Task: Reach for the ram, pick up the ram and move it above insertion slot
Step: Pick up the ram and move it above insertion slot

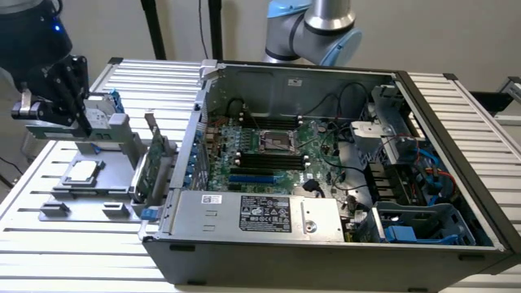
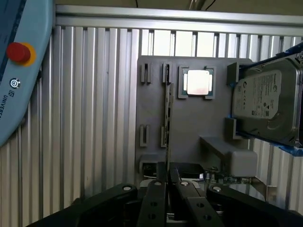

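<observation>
While black gripper [image 2: 168, 194], upper left in exterior view, hangs closed on thin green circuit-board ram [image 1: 153, 165]: a bump could strike ram edge, knocking it askew in the jaws.

The exterior view looks down at a slant from high up, across the ribbed metal surface [image 1: 73, 244] and into the open computer case [image 1: 326, 262], and takes in the whole scene. The wrist view sits close behind the end effector [image 2: 168, 172] and faces along it. Both views share the grey fixture plate [image 1: 97, 186], its CPU [image 1: 84, 173] and the hard drive [image 1: 99, 116].
</observation>
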Robot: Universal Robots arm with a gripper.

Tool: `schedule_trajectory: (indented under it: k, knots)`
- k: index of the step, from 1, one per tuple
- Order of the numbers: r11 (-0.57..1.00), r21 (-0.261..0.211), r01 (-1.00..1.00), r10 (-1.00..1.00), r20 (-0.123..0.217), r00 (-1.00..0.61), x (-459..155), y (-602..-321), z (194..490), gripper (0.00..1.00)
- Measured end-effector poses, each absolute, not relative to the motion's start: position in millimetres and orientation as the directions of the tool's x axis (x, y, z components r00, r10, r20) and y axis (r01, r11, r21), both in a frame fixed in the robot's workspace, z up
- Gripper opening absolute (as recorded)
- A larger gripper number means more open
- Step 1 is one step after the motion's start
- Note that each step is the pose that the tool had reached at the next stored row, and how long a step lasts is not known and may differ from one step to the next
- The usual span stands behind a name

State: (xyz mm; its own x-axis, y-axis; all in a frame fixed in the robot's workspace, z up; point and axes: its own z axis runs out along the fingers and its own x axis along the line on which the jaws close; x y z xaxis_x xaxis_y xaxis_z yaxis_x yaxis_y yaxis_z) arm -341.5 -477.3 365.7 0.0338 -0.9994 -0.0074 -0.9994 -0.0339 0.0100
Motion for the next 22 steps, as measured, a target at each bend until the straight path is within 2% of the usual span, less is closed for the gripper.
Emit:
schedule_trajectory:
  k: [10,22]
  knots:
    - [-0.034,0.010,-0.999,-0.999,-0.012,0.034,-316.8,-472.0,379.0,0.13]
    - [-0.034,0.009,-0.999,-0.999,-0.036,0.034,-292.8,-464.7,382.4,0.13]
